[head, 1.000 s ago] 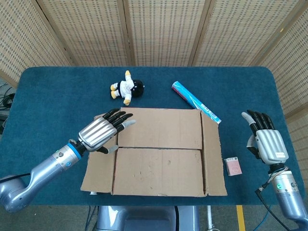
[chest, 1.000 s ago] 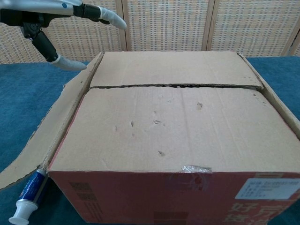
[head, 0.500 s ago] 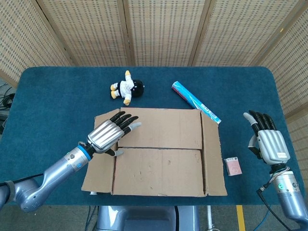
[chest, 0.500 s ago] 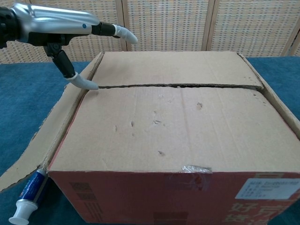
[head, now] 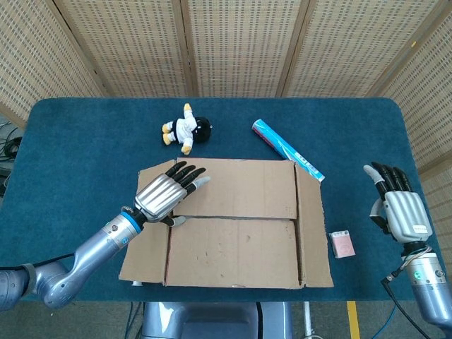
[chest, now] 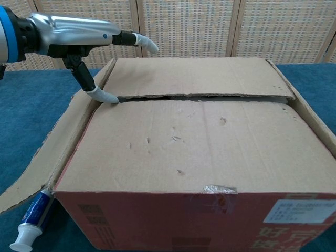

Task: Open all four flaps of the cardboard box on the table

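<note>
- Blue cloth covers the desk (head: 85, 141), and tan perforated panels (head: 240, 42) stand behind it as a folding screen.
- Near the front middle of the desk sits the box (head: 233, 222), brown cardboard, seen from above in the head view and close up in the chest view.
- Its two side flaps lie folded outward, one to the left (head: 145, 247) and one to the right (head: 314, 233); the two long top flaps lie flat and meet along a seam (chest: 199, 97) across the top.
- At the left end of that seam is the left hand (head: 164, 195), palm down over the far flap with its fingers (head: 189, 175) spread apart and holding nothing.
- In the chest view its thumb tip (chest: 107, 97) touches the seam at the left corner, while another fingertip (chest: 146, 43) hangs above the far flap.
- Off to the right of the box, apart from it, the right hand (head: 401, 212) is raised with fingers extended and apart, grasping nothing.
- A small plush toy (head: 186, 129) lies beyond the box, and a blue tube-like pack (head: 286, 148) lies just off its far right corner.
- A small pink card (head: 343, 244) lies between the box and the right hand.
- A toothpaste tube (chest: 30, 220) lies under the left flap at the box's near left corner.
</note>
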`<action>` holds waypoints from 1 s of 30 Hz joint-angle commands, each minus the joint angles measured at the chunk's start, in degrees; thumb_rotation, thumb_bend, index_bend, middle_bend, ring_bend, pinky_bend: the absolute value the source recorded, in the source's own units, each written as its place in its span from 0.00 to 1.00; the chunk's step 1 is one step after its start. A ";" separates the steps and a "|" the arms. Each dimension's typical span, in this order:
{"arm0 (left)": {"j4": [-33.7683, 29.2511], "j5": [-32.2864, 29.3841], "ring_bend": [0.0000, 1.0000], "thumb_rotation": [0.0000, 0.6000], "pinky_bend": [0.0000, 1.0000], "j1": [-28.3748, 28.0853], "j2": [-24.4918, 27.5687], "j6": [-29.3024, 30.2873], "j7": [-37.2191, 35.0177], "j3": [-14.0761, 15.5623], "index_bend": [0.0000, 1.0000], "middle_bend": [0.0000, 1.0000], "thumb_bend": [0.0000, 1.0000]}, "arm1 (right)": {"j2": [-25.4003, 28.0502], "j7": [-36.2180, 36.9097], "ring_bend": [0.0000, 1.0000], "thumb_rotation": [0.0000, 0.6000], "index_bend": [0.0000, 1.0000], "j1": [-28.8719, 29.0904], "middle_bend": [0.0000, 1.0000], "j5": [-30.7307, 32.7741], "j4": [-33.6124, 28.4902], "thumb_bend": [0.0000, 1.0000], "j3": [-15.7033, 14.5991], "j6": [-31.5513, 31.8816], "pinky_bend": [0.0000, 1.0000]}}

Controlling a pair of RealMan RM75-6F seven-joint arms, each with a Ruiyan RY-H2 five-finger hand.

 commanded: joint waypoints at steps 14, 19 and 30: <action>1.63 -0.37 0.00 0.87 0.00 -0.16 -2.57 3.42 2.79 0.59 0.04 0.00 0.25 | 0.37 0.34 0.00 1.00 0.09 -0.51 0.06 0.08 -0.11 1.00 0.14 0.46 0.00; 2.21 0.00 0.00 0.88 0.00 0.10 -3.32 5.13 3.62 0.43 0.04 0.00 0.25 | 0.57 0.39 0.00 1.00 0.09 -0.67 0.06 0.03 -0.26 0.99 0.25 0.72 0.00; 1.89 5.45 0.00 0.87 0.00 2.60 -2.99 10.90 1.43 -0.88 0.04 0.00 0.26 | 0.66 0.56 0.00 1.00 0.09 -0.88 0.06 -0.17 -0.40 1.00 0.33 0.98 0.00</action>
